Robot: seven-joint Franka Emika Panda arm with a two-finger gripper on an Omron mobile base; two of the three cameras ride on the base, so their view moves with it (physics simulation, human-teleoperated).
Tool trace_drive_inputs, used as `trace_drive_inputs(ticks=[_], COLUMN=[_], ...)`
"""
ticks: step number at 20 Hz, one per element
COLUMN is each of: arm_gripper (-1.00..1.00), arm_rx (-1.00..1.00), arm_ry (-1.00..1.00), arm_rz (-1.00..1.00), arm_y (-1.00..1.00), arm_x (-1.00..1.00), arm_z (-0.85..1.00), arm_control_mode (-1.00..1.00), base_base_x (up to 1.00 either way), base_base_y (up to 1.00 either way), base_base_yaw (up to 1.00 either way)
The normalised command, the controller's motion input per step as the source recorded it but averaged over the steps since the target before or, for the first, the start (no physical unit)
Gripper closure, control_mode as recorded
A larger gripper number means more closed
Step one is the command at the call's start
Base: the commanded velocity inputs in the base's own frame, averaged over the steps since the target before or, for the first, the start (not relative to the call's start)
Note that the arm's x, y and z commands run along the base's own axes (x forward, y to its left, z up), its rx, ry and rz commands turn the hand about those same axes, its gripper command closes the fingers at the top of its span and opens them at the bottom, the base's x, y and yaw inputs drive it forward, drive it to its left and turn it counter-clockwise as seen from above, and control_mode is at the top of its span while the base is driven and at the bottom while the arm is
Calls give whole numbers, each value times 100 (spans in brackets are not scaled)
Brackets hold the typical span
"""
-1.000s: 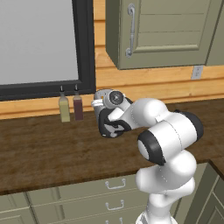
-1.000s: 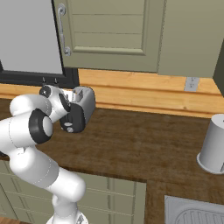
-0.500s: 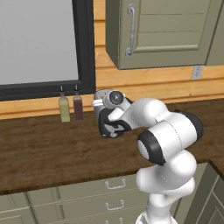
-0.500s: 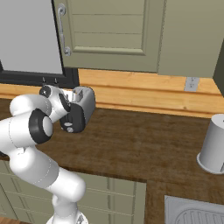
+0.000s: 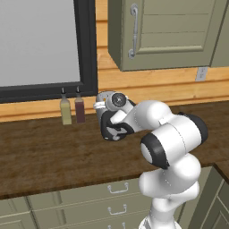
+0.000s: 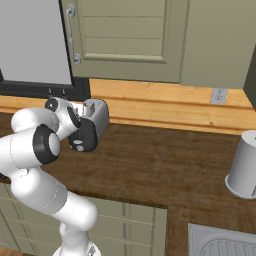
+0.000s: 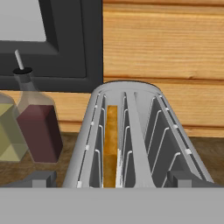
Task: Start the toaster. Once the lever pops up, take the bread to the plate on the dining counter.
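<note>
The silver toaster (image 5: 103,108) stands at the back of the dark wood counter (image 5: 40,156), below the window. Its black front panel (image 6: 86,136) faces the room. Seen from just above, the toaster (image 7: 131,131) has two slots, and the bread (image 7: 111,142) stands sunk in the left one, orange-brown crust edge up. My gripper (image 7: 113,180) is open, one fingertip (image 7: 41,179) at each side of the toaster's near end. My hand (image 5: 117,101) covers the front panel, so the lever is hidden. The plate is out of view.
Two slim bottles, one pale (image 5: 65,111) and one dark red (image 5: 79,108), stand just left of the toaster. A grey cylindrical canister (image 6: 244,165) sits far right, with a sink corner (image 6: 225,245) in front. Wall cabinets (image 5: 170,31) hang overhead.
</note>
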Motion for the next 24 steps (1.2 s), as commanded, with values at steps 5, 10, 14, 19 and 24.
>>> trace_drive_inputs(ticks=[5,10,14,19,24], arm_gripper=[-100,-100,-100,-100,-100], arm_rx=[0,0,0,0,0], arm_ry=[0,0,0,0,0], arm_rz=[0,0,0,0,0], arm_y=[0,0,0,0,0], arm_x=[0,0,0,0,0], arm_z=[0,0,0,0,0], arm_control_mode=[-100,-100,-100,-100,-100], base_base_x=[0,0,0,0,0], base_base_y=[0,0,0,0,0], base_base_yaw=[0,0,0,0,0])
